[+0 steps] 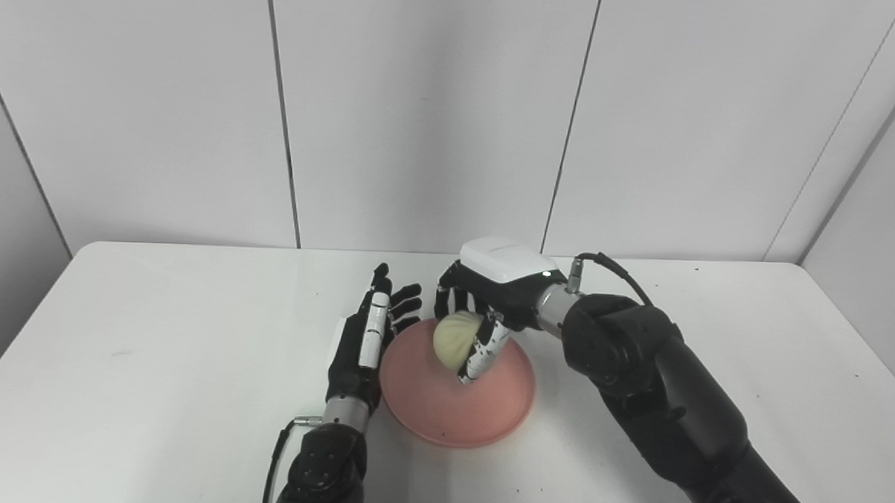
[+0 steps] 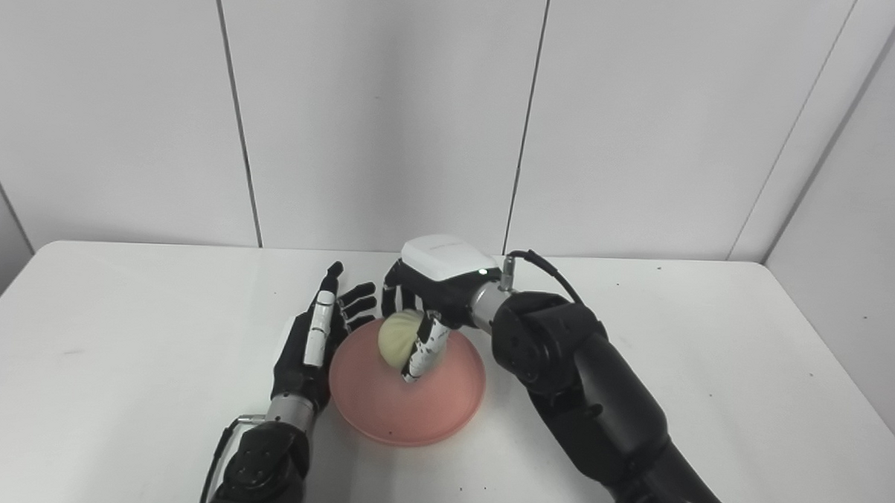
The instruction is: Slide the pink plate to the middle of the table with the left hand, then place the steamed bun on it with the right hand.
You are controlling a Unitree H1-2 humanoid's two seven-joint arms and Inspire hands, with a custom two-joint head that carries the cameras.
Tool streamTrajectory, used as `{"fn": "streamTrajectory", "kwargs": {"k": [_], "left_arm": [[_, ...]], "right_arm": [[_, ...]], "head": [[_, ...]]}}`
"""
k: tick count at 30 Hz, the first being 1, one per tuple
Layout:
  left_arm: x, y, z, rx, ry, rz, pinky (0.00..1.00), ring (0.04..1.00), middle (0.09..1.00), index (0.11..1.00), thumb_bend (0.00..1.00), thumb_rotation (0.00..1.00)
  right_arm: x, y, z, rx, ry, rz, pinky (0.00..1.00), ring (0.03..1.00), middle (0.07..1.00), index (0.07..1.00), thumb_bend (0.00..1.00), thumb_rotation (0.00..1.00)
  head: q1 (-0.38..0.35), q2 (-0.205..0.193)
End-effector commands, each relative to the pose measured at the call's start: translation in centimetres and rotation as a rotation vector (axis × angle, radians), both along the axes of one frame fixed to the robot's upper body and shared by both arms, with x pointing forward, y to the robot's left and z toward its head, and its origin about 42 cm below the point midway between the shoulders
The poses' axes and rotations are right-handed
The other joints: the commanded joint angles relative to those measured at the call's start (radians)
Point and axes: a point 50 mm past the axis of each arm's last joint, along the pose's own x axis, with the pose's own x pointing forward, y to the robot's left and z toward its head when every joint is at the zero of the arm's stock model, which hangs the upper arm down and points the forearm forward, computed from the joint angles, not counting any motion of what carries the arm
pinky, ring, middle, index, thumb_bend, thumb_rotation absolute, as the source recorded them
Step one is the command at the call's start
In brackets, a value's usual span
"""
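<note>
Pale, round, pleated steamed bun (image 1: 455, 340) clasped in the right hand (image 1: 490, 298) above the smooth, shallow, round pink plate (image 1: 449, 408) mid-desk. Matte white desk (image 1: 154, 345) beneath. Left hand (image 1: 366, 330) empty, fingers spread, beside the plate's left rim.

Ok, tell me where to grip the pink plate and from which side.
Grip the pink plate at its raised near rim, coming from the front. The left hand lies open along its left edge, and the right hand holds the steamed bun over the far half.
</note>
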Motion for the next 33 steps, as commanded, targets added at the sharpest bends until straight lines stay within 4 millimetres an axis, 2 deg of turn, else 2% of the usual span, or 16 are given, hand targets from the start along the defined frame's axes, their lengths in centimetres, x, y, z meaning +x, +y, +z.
{"fn": "streamTrajectory", "kwargs": {"k": [1,12,19,20,21,23,25,26,28,29,31,33], "left_arm": [[-0.4,-0.4,-1.2,0.006,0.053,-0.002,0.74,0.789,0.786,0.945,0.58,0.98],[-0.7,-0.1,-1.2,0.003,0.056,-0.004,0.75,0.791,0.786,0.941,0.59,0.97],[-0.8,0.1,-1.3,0.008,0.052,-0.008,0.75,0.792,0.785,0.94,0.58,0.97],[-0.8,0.1,-1.3,0.01,0.053,-0.009,0.75,0.794,0.787,0.941,0.58,0.97],[-0.9,0.1,-1.3,0.011,0.053,-0.009,0.75,0.796,0.788,0.942,0.57,0.97],[-0.9,0.2,-1.2,0.011,0.053,-0.011,0.75,0.794,0.79,0.942,0.57,0.97],[-1.0,0.2,-1.3,0.011,0.056,-0.014,0.75,0.792,0.79,0.943,0.57,0.97],[-1.0,0.3,-1.3,0.011,0.058,-0.015,0.74,0.792,0.791,0.945,0.57,0.97],[-1.0,0.3,-1.3,0.008,0.06,-0.015,0.74,0.789,0.79,0.947,0.56,0.97],[-1.0,0.3,-1.3,0.006,0.061,-0.015,0.74,0.787,0.791,0.947,0.56,0.97],[-1.0,0.3,-1.3,0.006,0.064,-0.016,0.73,0.785,0.79,0.947,0.56,0.97],[-1.0,0.3,-1.3,0.008,0.068,-0.016,0.73,0.786,0.791,0.948,0.56,0.97]], "right_arm": [[0.2,0.8,1.5,0.001,-0.08,0.05,0.29,0.375,0.44,0.502,0.53,0.0],[0.5,0.5,-1.3,0.003,-0.062,0.024,0.31,0.387,0.425,0.511,0.53,0.0],[0.7,0.1,-2.4,0.009,-0.056,0.008,0.24,0.326,0.408,0.511,0.53,0.0],[0.7,0.0,-2.5,0.006,-0.059,0.006,0.33,0.432,0.477,0.492,0.53,0.0],[0.6,-0.1,-2.6,-0.003,-0.066,0.003,0.4,0.511,0.56,0.489,0.53,0.05],[0.5,-0.2,-2.6,-0.016,-0.071,-0.003,0.44,0.56,0.626,0.491,0.53,0.11],[0.4,-0.3,-2.7,-0.035,-0.067,-0.016,0.46,0.576,0.645,0.492,0.53,0.13],[0.3,-0.4,-2.8,-0.048,-0.066,-0.021,0.5,0.617,0.669,0.493,0.52,0.14],[0.2,-0.5,-2.9,-0.066,-0.067,-0.024,0.65,0.75,0.778,0.495,0.52,0.15],[0.1,-0.5,-2.9,-0.073,-0.069,-0.023,0.68,0.778,0.803,0.547,0.67,0.18],[0.0,-0.7,-2.7,-0.085,-0.074,-0.017,0.73,0.826,0.835,0.622,0.86,0.22],[-0.2,-0.9,-2.6,-0.09,-0.077,-0.014,0.78,0.858,0.853,0.654,0.93,0.24]], "head": [[0.0,0.0],[-0.003,0.007],[-0.01,0.01],[-0.01,0.01],[-0.013,0.012],[-0.014,0.012],[-0.015,0.013],[-0.015,0.014],[-0.015,0.015],[-0.015,0.015],[-0.015,0.016],[-0.016,0.015]]}}
